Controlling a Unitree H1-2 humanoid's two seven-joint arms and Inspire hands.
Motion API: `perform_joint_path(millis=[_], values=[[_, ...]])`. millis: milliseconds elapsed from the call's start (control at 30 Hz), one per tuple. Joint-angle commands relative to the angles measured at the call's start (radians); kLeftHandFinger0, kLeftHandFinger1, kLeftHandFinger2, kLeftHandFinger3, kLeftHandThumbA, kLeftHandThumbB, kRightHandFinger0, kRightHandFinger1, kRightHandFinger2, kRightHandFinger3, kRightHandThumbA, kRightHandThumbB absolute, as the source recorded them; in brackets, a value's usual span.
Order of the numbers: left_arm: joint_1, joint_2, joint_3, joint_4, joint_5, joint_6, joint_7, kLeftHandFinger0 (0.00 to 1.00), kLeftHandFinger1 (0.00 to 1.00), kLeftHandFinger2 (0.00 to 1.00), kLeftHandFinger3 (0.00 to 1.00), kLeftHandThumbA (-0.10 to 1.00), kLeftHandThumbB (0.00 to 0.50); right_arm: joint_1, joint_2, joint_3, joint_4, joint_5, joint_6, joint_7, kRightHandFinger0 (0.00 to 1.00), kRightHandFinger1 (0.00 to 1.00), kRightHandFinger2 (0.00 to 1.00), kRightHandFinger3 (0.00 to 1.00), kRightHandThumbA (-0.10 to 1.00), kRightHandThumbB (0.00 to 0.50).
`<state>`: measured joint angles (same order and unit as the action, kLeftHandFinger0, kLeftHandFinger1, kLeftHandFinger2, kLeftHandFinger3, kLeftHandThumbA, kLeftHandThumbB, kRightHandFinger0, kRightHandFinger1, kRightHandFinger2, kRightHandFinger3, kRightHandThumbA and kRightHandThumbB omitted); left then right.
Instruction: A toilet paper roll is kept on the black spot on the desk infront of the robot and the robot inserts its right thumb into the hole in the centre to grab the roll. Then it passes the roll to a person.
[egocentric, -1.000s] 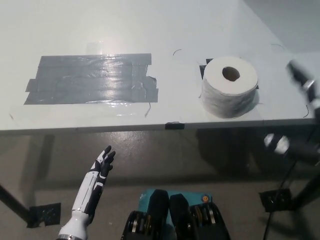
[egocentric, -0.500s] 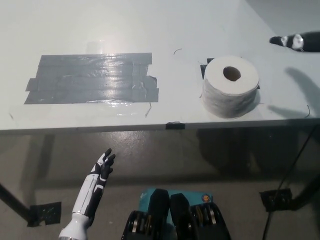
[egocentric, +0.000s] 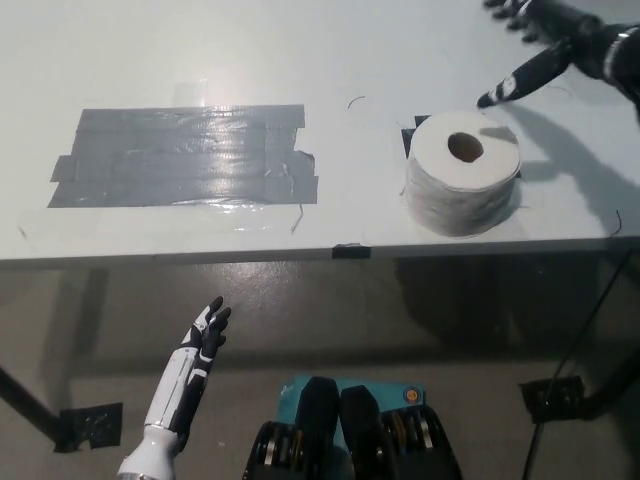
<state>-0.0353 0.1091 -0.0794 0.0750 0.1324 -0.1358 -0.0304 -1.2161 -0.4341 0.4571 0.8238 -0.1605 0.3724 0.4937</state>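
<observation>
Right hand is now showing at about 1 o'clock in the head view, having swept in from the right edge over the last second; it is hanging open, fingers spread and holding nothing, one long digit reaching down toward the toilet paper roll. The tip is sitting near the roll's upper right rim, not yet in the core.

The roll is standing upright, hole up, at 2 o'clock on the surface, over a dark marker just peeking out at its upper left. It has not shifted.

Judgement: approach is closing, and thumb insertion is still to come.

Left hand is resting low at 7 o'clock, below the surface edge, open and unchanged.

No containers in view. Grey tape patch is lying at 10 o'clock, well apart.
</observation>
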Motion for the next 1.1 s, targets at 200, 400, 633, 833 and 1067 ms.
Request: perform_joint_path(millis=[200,400,633,833,1067], values=[[-0.035,0.017,-0.009,-0.047,0.013,-0.046,-0.012,1.0,1.0,1.0,1.0,1.0,0.127,-0.278,0.099,0.139,0.339,-0.117,-0.133,0.191,1.0,1.0,1.0,1.0,1.0,0.403],[-0.039,0.02,-0.013,-0.046,0.018,-0.053,-0.009,1.0,1.0,1.0,1.0,1.0,0.116,-0.286,0.134,0.122,0.405,-0.118,-0.169,0.199,1.0,1.0,1.0,1.0,1.0,0.342],[-0.043,0.023,-0.013,-0.044,0.018,-0.061,-0.007,1.0,1.0,1.0,1.0,1.0,0.108,-0.286,0.142,0.117,0.428,-0.143,-0.203,0.228,1.0,1.0,1.0,1.0,1.0,0.309],[-0.045,0.022,-0.013,-0.049,0.013,-0.047,-0.01,1.0,1.0,1.0,1.0,1.0,0.108,-0.285,0.142,0.141,0.443,-0.194,-0.207,0.215,1.0,1.0,1.0,1.0,1.0,0.316],[-0.048,0.024,-0.016,-0.045,0.017,-0.054,-0.007,1.0,1.0,1.0,1.0,1.0,0.119,-0.292,0.126,0.112,0.455,-0.196,-0.175,0.194,1.0,1.0,1.0,1.0,1.0,0.319]])
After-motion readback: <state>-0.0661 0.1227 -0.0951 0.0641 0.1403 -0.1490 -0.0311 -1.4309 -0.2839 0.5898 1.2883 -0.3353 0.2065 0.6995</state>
